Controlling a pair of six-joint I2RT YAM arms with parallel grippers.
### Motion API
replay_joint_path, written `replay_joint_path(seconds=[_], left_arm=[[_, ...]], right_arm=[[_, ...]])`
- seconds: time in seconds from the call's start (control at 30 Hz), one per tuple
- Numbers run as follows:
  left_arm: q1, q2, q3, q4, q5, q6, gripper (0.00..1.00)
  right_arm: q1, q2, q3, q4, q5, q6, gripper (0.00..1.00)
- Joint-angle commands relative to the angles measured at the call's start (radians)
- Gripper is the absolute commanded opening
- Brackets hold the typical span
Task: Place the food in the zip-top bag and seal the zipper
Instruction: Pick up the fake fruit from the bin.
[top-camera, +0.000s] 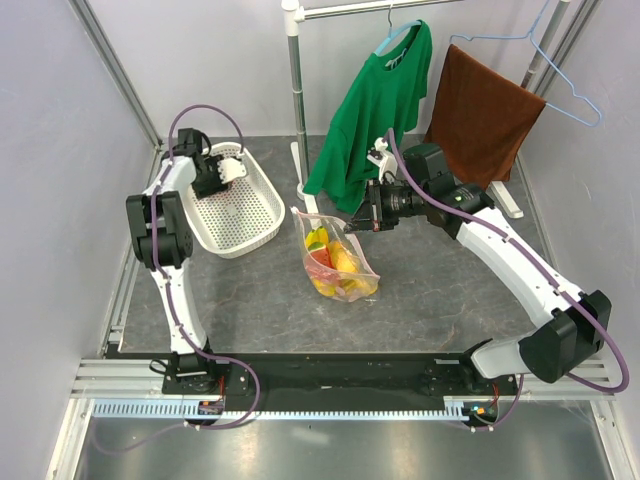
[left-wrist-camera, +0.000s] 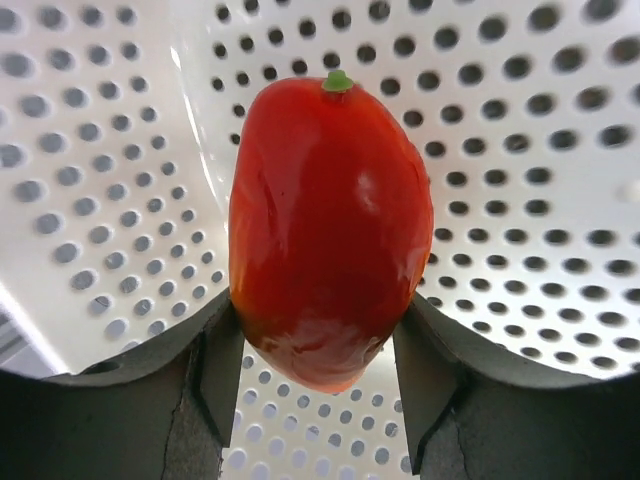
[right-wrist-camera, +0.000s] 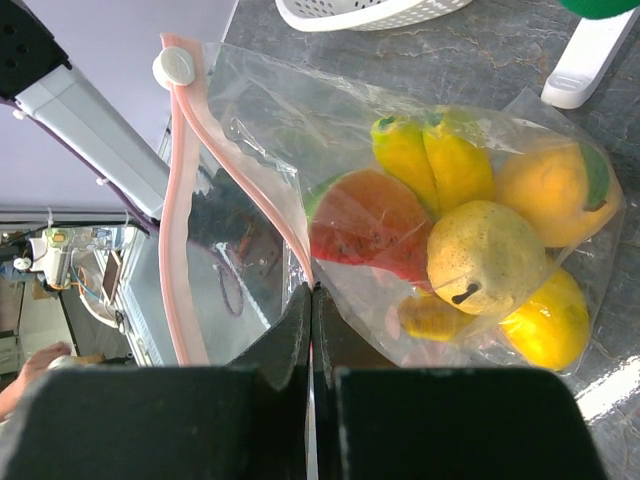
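A glossy red fruit (left-wrist-camera: 330, 220) with a small green stem tip sits between the fingers of my left gripper (left-wrist-camera: 315, 330), both pads pressing its sides, over the white perforated basket (left-wrist-camera: 520, 150). From above, the left gripper (top-camera: 222, 172) is inside the basket (top-camera: 262, 240). The zip-top bag (top-camera: 340, 262) lies on the table's middle holding food: yellow bananas (right-wrist-camera: 430, 160), a pear (right-wrist-camera: 485, 255), a red watermelon piece (right-wrist-camera: 365, 215), orange fruit. My right gripper (right-wrist-camera: 312, 295) is shut on the pink zipper (right-wrist-camera: 180, 200) strip, holding the mouth up; its white slider (right-wrist-camera: 173, 67) sits at the far end.
A green shirt (top-camera: 375, 100) and a brown towel (top-camera: 480, 115) hang from a rack (top-camera: 296, 90) behind the bag. The rack's white foot (right-wrist-camera: 590, 60) rests close to the bag's far end. Grey walls close in both sides.
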Motion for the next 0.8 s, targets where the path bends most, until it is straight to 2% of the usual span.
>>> replay_joint_path(seconds=[0.0, 0.07, 0.1, 0.13, 0.2, 0.23, 0.3, 0.37, 0.4, 0.43, 0.5, 0.53, 0.57, 0.63, 0.67, 0.77], left_arm=[[0.001, -0.19, 0.013, -0.041, 0.149, -0.132, 0.4], [0.011, -0.266, 0.016, -0.053, 0.261, -0.217, 0.38], [0.015, -0.304, 0.014, -0.058, 0.304, -0.322, 0.37], [0.02, -0.395, 0.01, -0.062, 0.404, -0.378, 0.36], [0.021, -0.495, -0.007, -0.082, 0.518, -0.514, 0.35], [0.021, -0.592, -0.033, -0.084, 0.653, -0.563, 0.35], [0.009, -0.684, -0.056, -0.076, 0.819, -0.717, 0.35], [-0.047, -0.79, -0.085, -0.075, 0.876, -0.857, 0.35], [-0.078, -0.822, -0.101, -0.075, 0.907, -0.883, 0.35], [-0.163, -0.897, -0.143, -0.059, 0.904, -0.904, 0.35], [-0.251, -0.967, -0.205, 0.006, 0.875, -1.014, 0.35], [-0.323, -0.997, -0.283, 0.134, 0.867, -1.077, 0.35], [-0.353, -1.049, -0.329, 0.21, 0.86, -1.249, 0.35], [-0.435, -1.08, -0.436, 0.33, 0.797, -1.39, 0.35], [-0.463, -1.102, -0.464, 0.406, 0.765, -1.511, 0.35], [-0.577, -1.139, -0.582, 0.526, 0.555, -1.632, 0.39]], right_arm=[[0.0, -0.015, 0.01, 0.01, 0.0, -0.023, 0.0], [0.0, -0.023, 0.015, 0.006, 0.006, -0.036, 0.0], [-0.005, -0.029, 0.019, 0.002, 0.011, -0.04, 0.0], [-0.006, -0.031, 0.021, 0.0, 0.018, -0.045, 0.0], [-0.009, -0.043, 0.019, -0.009, 0.023, -0.056, 0.0], [-0.009, -0.048, 0.018, -0.013, 0.026, -0.059, 0.0], [-0.008, -0.057, 0.004, -0.018, 0.029, -0.069, 0.0], [-0.011, -0.063, -0.007, -0.017, 0.037, -0.079, 0.0], [-0.009, -0.063, -0.008, -0.017, 0.04, -0.079, 0.0], [-0.009, -0.065, -0.008, -0.017, 0.043, -0.079, 0.0], [-0.009, -0.069, -0.008, -0.012, 0.04, -0.074, 0.0], [-0.009, -0.071, -0.007, -0.01, 0.042, -0.071, 0.0], [-0.009, -0.071, -0.007, -0.007, 0.04, -0.069, 0.0], [-0.009, -0.075, -0.004, -0.007, 0.042, -0.06, 0.0], [-0.009, -0.077, -0.001, -0.007, 0.042, -0.057, 0.0], [-0.011, -0.084, 0.001, -0.007, 0.042, -0.045, 0.0]])
